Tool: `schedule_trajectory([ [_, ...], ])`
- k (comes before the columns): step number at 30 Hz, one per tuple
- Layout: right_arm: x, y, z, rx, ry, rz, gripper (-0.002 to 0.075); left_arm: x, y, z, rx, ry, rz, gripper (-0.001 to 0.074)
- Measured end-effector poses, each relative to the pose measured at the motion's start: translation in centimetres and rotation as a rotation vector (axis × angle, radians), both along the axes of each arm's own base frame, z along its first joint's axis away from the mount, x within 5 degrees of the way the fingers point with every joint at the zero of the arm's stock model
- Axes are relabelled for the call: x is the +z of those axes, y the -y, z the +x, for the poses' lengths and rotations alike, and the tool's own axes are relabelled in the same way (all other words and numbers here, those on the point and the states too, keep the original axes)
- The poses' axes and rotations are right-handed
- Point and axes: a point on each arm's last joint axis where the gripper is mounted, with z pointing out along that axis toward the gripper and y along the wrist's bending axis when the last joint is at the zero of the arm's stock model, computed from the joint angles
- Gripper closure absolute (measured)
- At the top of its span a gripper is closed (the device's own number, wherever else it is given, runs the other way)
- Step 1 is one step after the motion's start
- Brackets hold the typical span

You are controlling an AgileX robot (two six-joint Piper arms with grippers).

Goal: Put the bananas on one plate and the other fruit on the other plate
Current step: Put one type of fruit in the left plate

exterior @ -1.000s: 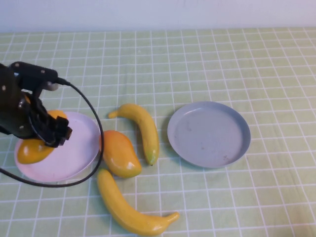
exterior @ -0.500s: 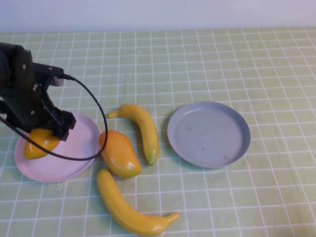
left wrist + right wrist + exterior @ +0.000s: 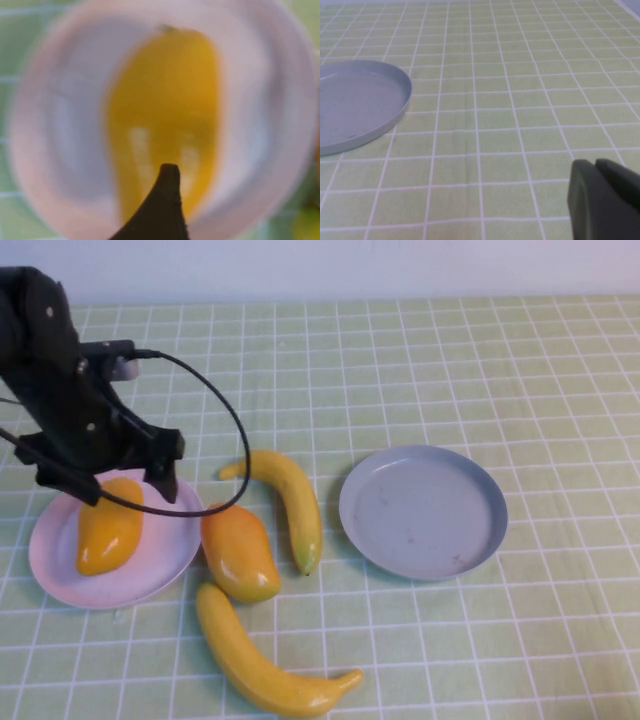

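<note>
One mango lies on the pale pink plate at the left. My left gripper hovers just over its far end, open and empty. The left wrist view looks down on this mango on the pink plate, with one dark fingertip in front. The second mango lies on the cloth next to the pink plate. One banana lies beside it, the other banana nearer the front. The grey-blue plate is empty. My right gripper is shut, off to the right of that plate.
A green checked cloth covers the whole table. The left arm's black cable loops over the cloth behind the second mango. The right arm is out of the high view.
My left gripper has opened and let go of the mango, which now lies on the pink plate. The left arm has moved toward the back.
</note>
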Motion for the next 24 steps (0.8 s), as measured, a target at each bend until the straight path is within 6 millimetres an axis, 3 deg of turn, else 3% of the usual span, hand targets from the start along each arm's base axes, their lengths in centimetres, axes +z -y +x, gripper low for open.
schedule_trajectory([
  [9,0.0,0.0,0.0,0.000,0.000,0.000,0.0742,0.3,8.3,-2.9,-0.051,-0.004,-0.012,0.0069],
  [12,0.0,0.0,0.0,0.000,0.000,0.000,0.0742,0.2,10.2,-3.6,-0.051,0.017,-0.021,0.0069],
  [19,0.0,0.0,0.0,0.000,0.000,0.000,0.0741,-1.2,12.2,-4.1,-0.045,0.050,0.073,0.0069],
  [24,0.0,0.0,0.0,0.000,0.000,0.000,0.0741,-2.0,12.1,-4.1,-0.019,0.007,0.120,0.0069],
])
